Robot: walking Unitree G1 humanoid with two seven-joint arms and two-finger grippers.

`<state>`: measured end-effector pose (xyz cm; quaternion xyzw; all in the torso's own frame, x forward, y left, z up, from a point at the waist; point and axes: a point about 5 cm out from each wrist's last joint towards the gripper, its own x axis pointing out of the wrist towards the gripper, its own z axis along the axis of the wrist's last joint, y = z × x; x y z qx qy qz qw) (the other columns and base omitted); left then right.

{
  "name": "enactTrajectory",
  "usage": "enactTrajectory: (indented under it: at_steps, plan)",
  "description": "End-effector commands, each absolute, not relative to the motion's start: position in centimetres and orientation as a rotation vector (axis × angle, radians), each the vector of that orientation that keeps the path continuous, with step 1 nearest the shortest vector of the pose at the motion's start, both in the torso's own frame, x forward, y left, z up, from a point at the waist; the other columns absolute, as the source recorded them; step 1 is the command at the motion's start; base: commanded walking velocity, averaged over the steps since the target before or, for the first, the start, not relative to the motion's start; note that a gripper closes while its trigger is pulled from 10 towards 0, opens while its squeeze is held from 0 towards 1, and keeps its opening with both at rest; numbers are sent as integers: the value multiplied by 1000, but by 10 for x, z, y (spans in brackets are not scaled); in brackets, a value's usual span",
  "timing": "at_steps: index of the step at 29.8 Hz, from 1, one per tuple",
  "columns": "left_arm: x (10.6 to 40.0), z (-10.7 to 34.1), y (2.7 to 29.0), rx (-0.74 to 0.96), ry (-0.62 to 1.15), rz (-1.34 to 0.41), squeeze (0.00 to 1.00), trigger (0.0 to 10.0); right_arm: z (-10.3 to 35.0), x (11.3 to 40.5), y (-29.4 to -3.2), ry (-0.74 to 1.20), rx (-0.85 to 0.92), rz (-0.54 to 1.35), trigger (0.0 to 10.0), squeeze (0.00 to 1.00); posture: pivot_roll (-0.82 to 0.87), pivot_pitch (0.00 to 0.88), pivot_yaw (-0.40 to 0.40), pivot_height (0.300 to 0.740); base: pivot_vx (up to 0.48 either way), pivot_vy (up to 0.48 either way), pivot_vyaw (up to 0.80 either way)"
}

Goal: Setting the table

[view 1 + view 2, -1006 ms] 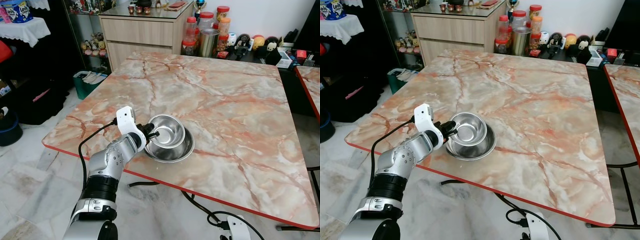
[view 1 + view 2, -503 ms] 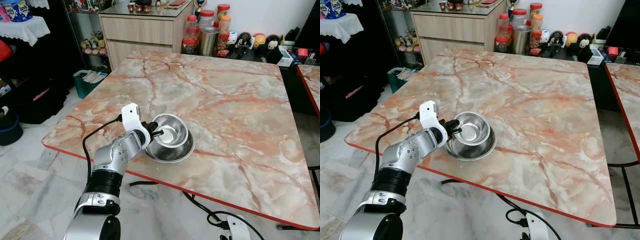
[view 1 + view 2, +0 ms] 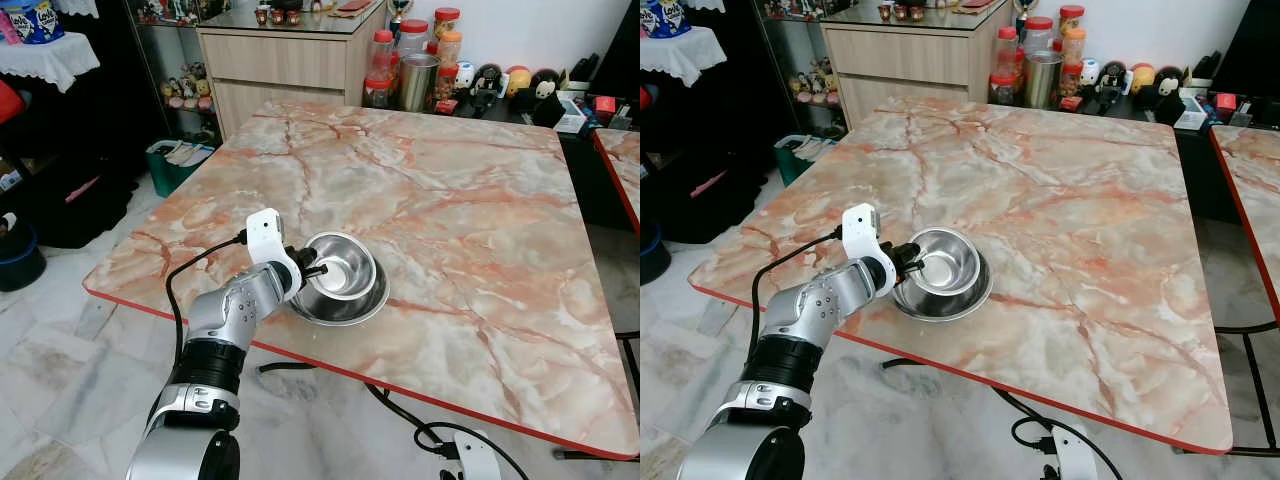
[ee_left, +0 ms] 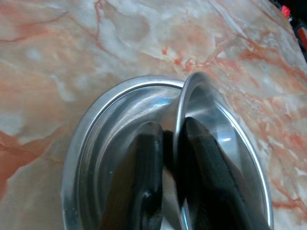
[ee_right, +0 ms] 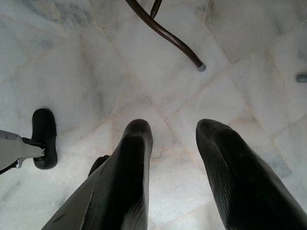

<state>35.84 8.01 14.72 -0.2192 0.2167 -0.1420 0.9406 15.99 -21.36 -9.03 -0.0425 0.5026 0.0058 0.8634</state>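
A broad marble table (image 3: 470, 200), pink and grey with rust-red veins and a red edge band, takes up most of the head views and stands on a pale marble-tiled floor (image 3: 60, 370); beyond its far edge runs a light wooden cabinet (image 3: 280, 65) with a glass top, and beside that a row of red-lidded jars (image 3: 412, 45) and a steel canister (image 3: 418, 84) against the wall, with small figurines (image 3: 515, 85) further along; a black cable (image 3: 400, 415) trails over the floor under the table's near edge; the silver left arm (image 3: 225, 325) reaches up from the near-left side over the table's edge, a black lead looping from its white wrist housing; near that edge are two stainless steel bowls, the larger bowl (image 3: 345, 305) flat on the marble and the smaller bowl (image 3: 342, 266) held just above it, tilted with its near-left rim raised; the left gripper (image 3: 309, 270) is at that raised rim, and the left wrist view shows its two black fingers (image 4: 144, 177) closed onto the thin wall of the smaller bowl, one finger inside it and one outside, over the hollow of the larger bowl; the right gripper (image 5: 172, 143) hangs low over the floor tiles, its fingers spread apart and holding nothing.
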Motion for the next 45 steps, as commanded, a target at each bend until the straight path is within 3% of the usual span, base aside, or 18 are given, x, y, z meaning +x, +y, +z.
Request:
enactTrajectory:
  at_steps: [1, 11, 12, 13, 14, 15, 16, 17, 18, 28, 32, 35, 42, 45]
  plan:
    - [360, 151, 80, -422, 444, -299, 0, 10000, -90, 162, -213, 1049, -92, 15, 10000, 0, 54, 0, 29, 740, 0, 0, 0]
    - [359, 150, 83, -402, 448, -293, 0, 10000, -90, 162, -212, 1048, -93, 17, 10000, 0, 57, 0, 29, 740, 0, 0, 0]
    - [359, 150, 82, -399, 446, -297, 745, 10000, -90, 162, -212, 1048, -92, 17, 10000, 0, 56, 0, 29, 740, 0, 0, 0]
    - [359, 150, 82, -397, 446, -300, 745, 10000, -90, 162, -212, 1048, -92, 17, 10000, 0, 56, 0, 29, 740, 0, 0, 0]
    - [359, 150, 81, -387, 445, -302, 925, 10000, -90, 162, -212, 1048, -92, 16, 10000, 0, 56, 0, 29, 740, 0, 0, 0]
    - [359, 150, 81, -382, 445, -301, 925, 10000, -90, 162, -212, 1048, -92, 16, 10000, 0, 56, 0, 29, 740, 0, 0, 0]
    - [359, 150, 81, -373, 444, -300, 851, 10000, -90, 162, -212, 1048, -91, 16, 10000, 0, 56, 0, 29, 740, 0, 0, 0]
    - [359, 150, 81, -363, 444, -300, 216, 10000, -90, 162, -212, 1048, -91, 16, 10000, 0, 56, 0, 30, 740, 0, 0, 0]
    - [359, 150, 82, -353, 443, -298, 0, 10000, -90, 162, -212, 1048, -91, 16, 10000, 0, 56, 0, 30, 740, 0, 0, 0]
    - [362, 155, 90, -204, 401, -267, 0, 10000, -90, 162, -212, 1048, -91, 17, 10000, 0, 60, 0, 29, 740, 0, 0, 0]
    - [364, 171, 93, 4, 299, -295, 0, 10000, -89, 163, -212, 1047, -92, 19, 10000, 0, 64, 0, 26, 740, 0, 0, 0]
    - [364, 174, 93, 57, 272, -302, 0, 10000, -89, 163, -212, 1047, -92, 20, 10000, 0, 65, 0, 25, 740, 0, 0, 0]
    - [364, 200, 97, 7, 63, -295, 0, 10000, -89, 163, -211, 1046, -88, 18, 10000, 0, 63, 0, 26, 740, 0, 0, 0]
    - [364, 215, 124, -5, -79, -164, 0, 10000, -90, 163, -211, 1041, -81, 14, 10000, 0, 61, 0, 28, 740, 0, 0, 0]
